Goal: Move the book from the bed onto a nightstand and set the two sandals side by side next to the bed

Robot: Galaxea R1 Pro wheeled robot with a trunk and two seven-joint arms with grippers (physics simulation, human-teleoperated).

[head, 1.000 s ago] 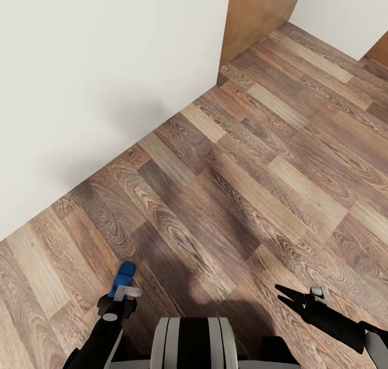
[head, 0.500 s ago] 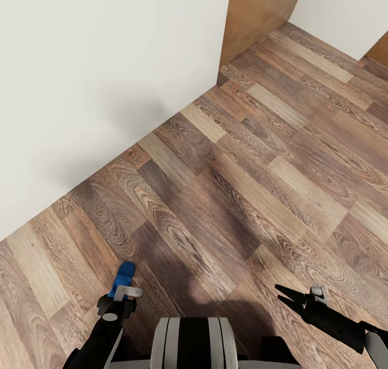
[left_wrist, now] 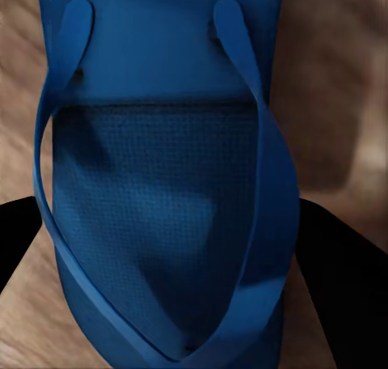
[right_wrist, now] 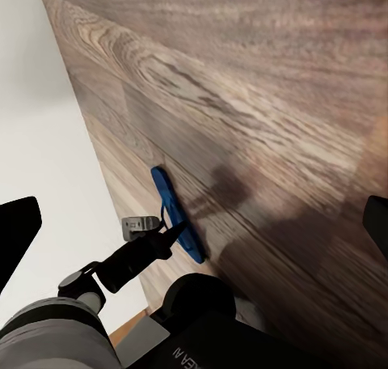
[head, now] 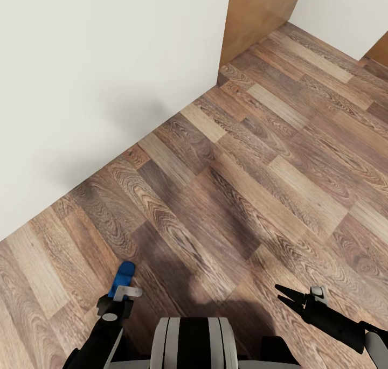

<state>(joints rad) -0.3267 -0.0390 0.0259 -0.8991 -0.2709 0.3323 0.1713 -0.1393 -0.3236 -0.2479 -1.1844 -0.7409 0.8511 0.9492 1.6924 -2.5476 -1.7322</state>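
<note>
My left gripper (head: 121,289) hangs low over the wood-plank floor and is shut on one bright blue sandal (head: 124,274). In the left wrist view the sandal (left_wrist: 162,199) sits between the dark fingers (left_wrist: 343,280), its straps facing the camera. The right wrist view shows the same sandal (right_wrist: 176,215) held in the left gripper (right_wrist: 168,233) just above the floor. My right gripper (head: 279,294) is open and holds nothing, low at the right. The book, the bed and the nightstands are out of view.
A white wall (head: 97,78) runs diagonally along the left. A brown wooden panel (head: 258,11) stands at the wall's far corner. Wood-plank floor (head: 258,169) stretches ahead and to the right. My trunk (head: 193,342) is at the bottom middle.
</note>
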